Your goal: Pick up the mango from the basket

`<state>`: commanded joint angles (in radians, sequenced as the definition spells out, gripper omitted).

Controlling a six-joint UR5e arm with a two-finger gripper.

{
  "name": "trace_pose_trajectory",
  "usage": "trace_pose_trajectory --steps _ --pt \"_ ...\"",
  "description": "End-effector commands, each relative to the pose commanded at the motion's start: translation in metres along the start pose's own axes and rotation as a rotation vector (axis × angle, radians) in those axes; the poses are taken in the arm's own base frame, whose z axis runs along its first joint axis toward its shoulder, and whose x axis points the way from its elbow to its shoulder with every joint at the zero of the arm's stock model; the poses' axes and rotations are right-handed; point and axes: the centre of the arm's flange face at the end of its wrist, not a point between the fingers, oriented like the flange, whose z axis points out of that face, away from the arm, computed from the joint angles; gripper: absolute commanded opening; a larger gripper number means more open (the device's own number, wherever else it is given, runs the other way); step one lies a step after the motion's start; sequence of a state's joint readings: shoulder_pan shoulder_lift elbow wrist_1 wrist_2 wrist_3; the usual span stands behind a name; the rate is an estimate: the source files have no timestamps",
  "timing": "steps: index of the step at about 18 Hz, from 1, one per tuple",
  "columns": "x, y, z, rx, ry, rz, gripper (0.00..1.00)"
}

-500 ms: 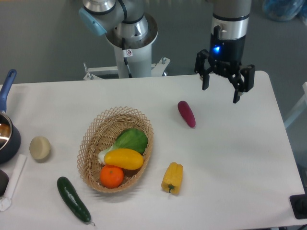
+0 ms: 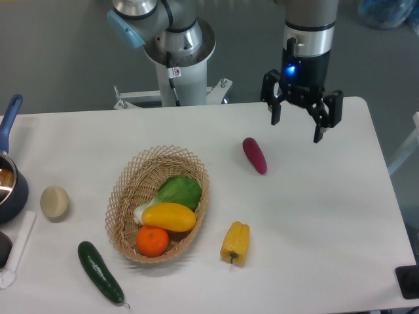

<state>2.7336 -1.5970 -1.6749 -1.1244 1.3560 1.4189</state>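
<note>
The white table (image 2: 314, 216) fills most of the view, with the robot's grey base (image 2: 177, 49) behind its far edge at 12 o'clock. The wicker basket (image 2: 123, 196) sits left of the table's middle, around 8 o'clock from centre. In it lie a green leafy vegetable (image 2: 178, 191), the mango (image 2: 169, 216) and an orange (image 2: 152, 241). The mango lies crosswise in the near half of the basket, resting against the greens at its 12 o'clock and touching the orange at its 7 o'clock.

The gripper (image 2: 298, 127) hangs above the far right part of the table, at about 2 o'clock from the basket and well apart from it, its two fingers spread open and holding nothing. A purple vegetable (image 2: 255, 155) lies just below and left of it. A yellow pepper (image 2: 236, 243) lies just outside the basket at 4 o'clock, a cucumber (image 2: 99, 272) at 7 o'clock, and a pale round item (image 2: 54, 202) and a dark pot (image 2: 10, 186) at 9 o'clock.

The step in hand appears to be the approach. Done well, the gripper would travel over the basket, turn so the fingers straddle the mango's short width, and come down clear of the orange and the rim.

A small sticker on the robot base shows no readable writing.
</note>
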Motion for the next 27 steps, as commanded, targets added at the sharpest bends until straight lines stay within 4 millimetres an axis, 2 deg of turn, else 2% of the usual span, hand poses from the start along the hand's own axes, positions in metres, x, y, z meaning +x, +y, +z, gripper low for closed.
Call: trace_pose_trajectory --steps 3,9,13,15,19,22,25,27 --pt "0.012 0.002 0.003 0.007 0.011 -0.005 1.00" --pt "0.014 -0.001 0.012 0.028 0.017 -0.159 1.00" --pt "0.023 -0.025 0.031 0.041 0.062 -0.186 1.00" --pt "0.030 -0.033 0.047 0.038 0.095 -0.192 1.00" --pt "0.040 -0.069 0.089 0.044 0.116 -0.199 1.00" --pt "0.053 -0.098 0.121 0.035 0.121 -0.134 1.00" --pt "0.072 -0.126 0.140 -0.018 0.130 -0.009 1.00" --pt "0.080 -0.131 0.152 -0.058 0.138 0.103 1.00"
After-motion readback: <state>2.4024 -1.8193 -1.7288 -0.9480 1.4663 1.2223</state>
